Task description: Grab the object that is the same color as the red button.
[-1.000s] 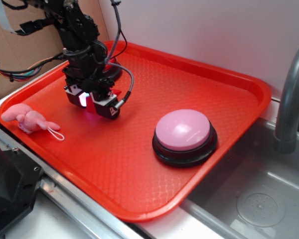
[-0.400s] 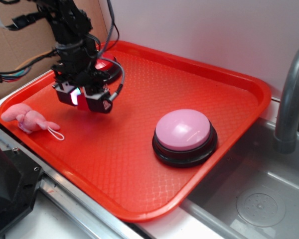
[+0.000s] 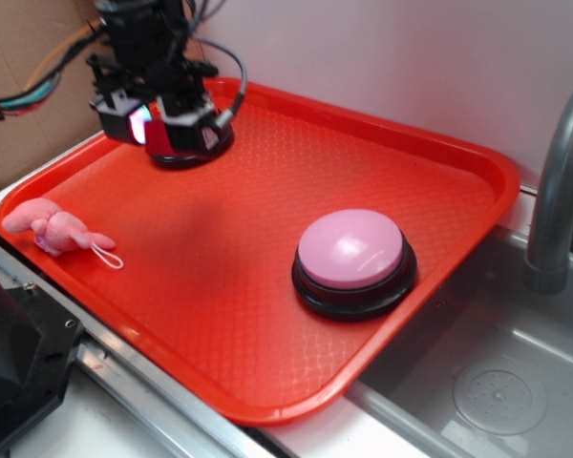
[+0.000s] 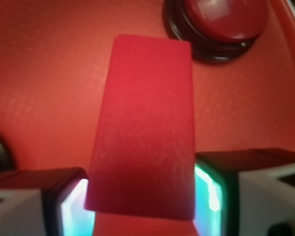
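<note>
The object, a small red wedge block (image 4: pixel 145 128), fills the middle of the wrist view, clamped between my two glowing fingers. My gripper (image 4: pixel 142 206) is shut on it and holds it off the orange-red tray (image 3: pixel 267 363). In the exterior view the gripper (image 3: pixel 158 129) hangs at the tray's far left corner with a sliver of the block (image 3: pixel 159 136) showing between the pads. The red button (image 4: pixel 221 19) lies just beyond the block; from outside only its black base (image 3: pixel 186 157) shows under the gripper.
A pink-domed button (image 3: pixel 351 250) stands on the tray's right half. A pink plush toy (image 3: pixel 53 227) lies near the left rim. A grey faucet (image 3: pixel 559 191) and sink basin (image 3: pixel 497 382) sit to the right of the tray.
My gripper has risen from the tray and moved back and left, carrying the red block. It now hangs short of the red button.
</note>
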You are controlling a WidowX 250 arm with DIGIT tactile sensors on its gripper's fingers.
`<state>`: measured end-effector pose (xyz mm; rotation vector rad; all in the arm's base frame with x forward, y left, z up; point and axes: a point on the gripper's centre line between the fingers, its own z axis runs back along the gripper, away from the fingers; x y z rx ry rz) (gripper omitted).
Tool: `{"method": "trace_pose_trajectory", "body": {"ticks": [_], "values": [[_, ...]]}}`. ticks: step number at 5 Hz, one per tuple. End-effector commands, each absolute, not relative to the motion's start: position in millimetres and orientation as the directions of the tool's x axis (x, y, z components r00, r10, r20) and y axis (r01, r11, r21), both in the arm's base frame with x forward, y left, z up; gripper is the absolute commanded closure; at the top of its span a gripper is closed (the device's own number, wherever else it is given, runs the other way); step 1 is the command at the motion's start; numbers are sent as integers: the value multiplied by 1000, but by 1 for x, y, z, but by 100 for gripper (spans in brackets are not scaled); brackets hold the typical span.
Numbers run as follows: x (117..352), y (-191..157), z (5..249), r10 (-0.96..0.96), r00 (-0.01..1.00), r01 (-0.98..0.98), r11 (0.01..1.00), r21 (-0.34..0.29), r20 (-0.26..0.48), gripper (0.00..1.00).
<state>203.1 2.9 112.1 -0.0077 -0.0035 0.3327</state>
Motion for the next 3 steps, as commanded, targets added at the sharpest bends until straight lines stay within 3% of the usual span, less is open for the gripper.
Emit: {"method": "trace_pose_trajectory", "body": {"ticks": [1,2,3], "values": [[182,-22,172,262,961,-253,962,-101,88,100],[173,-30,175,256,959,-242,963,-120,123,100],[170,-28,170,311,947,-298,945,-134,86,100]]}}
